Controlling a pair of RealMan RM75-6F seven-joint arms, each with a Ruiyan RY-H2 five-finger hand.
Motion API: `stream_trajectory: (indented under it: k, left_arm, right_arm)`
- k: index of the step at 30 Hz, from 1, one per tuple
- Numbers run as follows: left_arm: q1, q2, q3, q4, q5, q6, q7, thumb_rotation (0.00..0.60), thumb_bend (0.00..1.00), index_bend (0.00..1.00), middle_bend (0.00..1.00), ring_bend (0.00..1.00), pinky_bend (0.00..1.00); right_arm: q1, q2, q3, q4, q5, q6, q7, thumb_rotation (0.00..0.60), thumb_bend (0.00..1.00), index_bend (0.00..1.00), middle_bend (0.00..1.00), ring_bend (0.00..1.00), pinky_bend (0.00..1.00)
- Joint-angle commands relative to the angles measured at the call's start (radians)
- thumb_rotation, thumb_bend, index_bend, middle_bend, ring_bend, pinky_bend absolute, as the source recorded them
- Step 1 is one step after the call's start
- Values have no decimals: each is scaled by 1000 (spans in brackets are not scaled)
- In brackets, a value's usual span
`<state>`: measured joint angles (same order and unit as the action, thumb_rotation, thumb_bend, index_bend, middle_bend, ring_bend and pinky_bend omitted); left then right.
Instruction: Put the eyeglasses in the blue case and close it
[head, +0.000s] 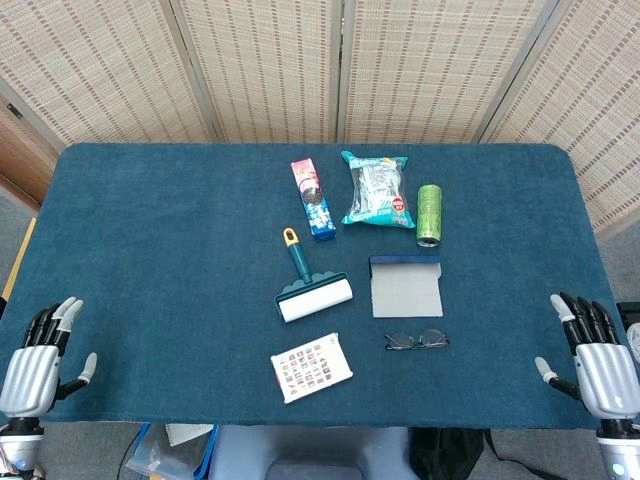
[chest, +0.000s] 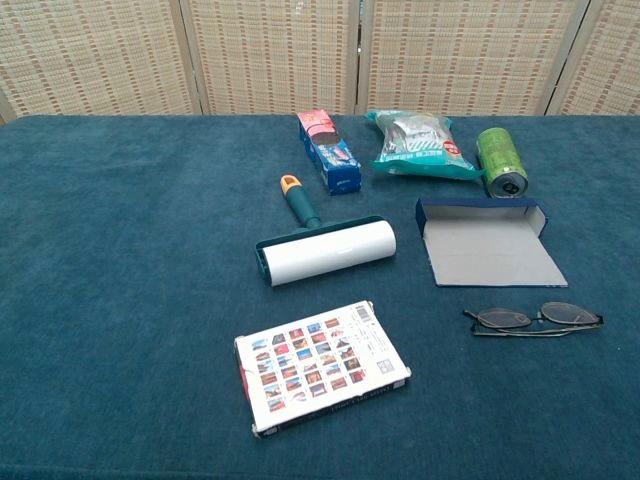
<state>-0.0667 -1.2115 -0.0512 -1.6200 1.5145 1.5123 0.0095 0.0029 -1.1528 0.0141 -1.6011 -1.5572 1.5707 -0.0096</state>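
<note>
The eyeglasses (head: 417, 340) (chest: 533, 319) lie folded on the blue cloth, just in front of the blue case (head: 406, 284) (chest: 487, 241). The case lies open, its grey lining facing up and its blue box wall at the far side. My left hand (head: 36, 361) hovers at the near left table edge, fingers apart and holding nothing. At the near right edge my right hand (head: 597, 359) also holds nothing, fingers spread. Both hands are far from the glasses and case, and neither shows in the chest view.
A lint roller (head: 311, 289) (chest: 324, 247) lies left of the case. A picture-covered box (head: 311, 367) (chest: 320, 366) sits near the front edge. At the back are a pink-blue pack (head: 312, 198) (chest: 330, 151), a snack bag (head: 377, 188) (chest: 421, 145) and a green can (head: 429, 214) (chest: 500, 160).
</note>
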Motion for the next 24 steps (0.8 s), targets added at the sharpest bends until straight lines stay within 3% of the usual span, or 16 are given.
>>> stream_trajectory:
  k: [1,18,24]
  left_arm:
    - [0,2,-1,0,0,1,0,600,401,0,0,0,0]
    - [6,12,7,7,-10,1,-19,600,401,0,0,0,0]
    - [10,11,14,10,-8,3,-24,600,401,0,0,0,0]
  right_arm:
    - [-2,-2,1,2,4,-2,-1,600,262,0,64,0,0]
    - [31,-7,19,-18,-43,-14,-58,600,261,0,97,1,0]
    - [92,-29,24,-54,-54,-105,-132,600,261,24,113,12,2]
